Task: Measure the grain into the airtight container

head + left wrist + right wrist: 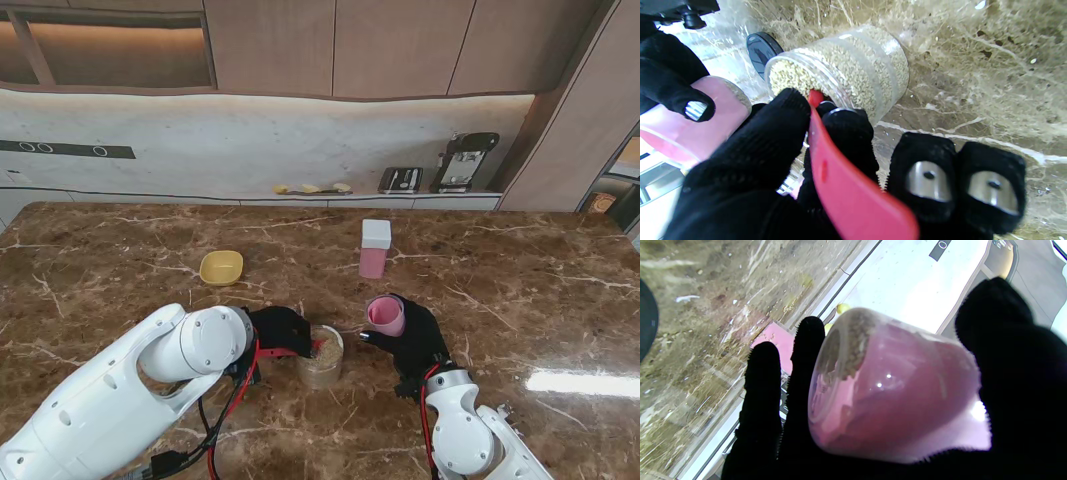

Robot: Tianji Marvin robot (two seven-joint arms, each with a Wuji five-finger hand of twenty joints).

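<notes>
A clear jar (322, 357) (853, 63) full of grain stands on the marble table in front of me. My left hand (280, 331) (780, 160) is shut on a red scoop (853, 190), whose tip dips into the jar's mouth. Just right of the jar, my right hand (412, 340) (1013, 380) is shut on a pink cup (386, 315) (690, 126) (893, 390), tilted with its mouth toward the jar. A little grain lies inside the cup. A pink container (375, 248) (776, 343) with a white lid stands upright farther from me.
A yellow bowl (221, 267) sits to the far left of the jar. A black round lid (759, 50) (646, 320) lies on the table beside the jar. On the back counter are a toaster (400, 179) and a coffee machine (463, 160).
</notes>
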